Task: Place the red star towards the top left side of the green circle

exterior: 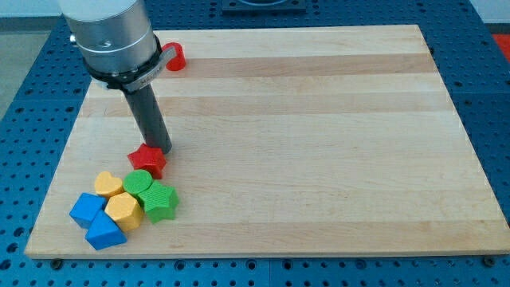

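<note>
My tip [157, 148] (a bare rod, no gripper to open or close) touches the red star [148, 160]; pushing further risks scattering the green circle [137, 183].

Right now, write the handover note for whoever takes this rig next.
My tip sits at the top edge of the red star, touching it as far as I can tell.
The red star lies just above the green circle, slightly to the view's right and close to it.
Another red block sits at the board's top, behind the arm.
Done: star brought beside the circle.
Left: nudge it towards the view's left, to the circle's top left.
</note>
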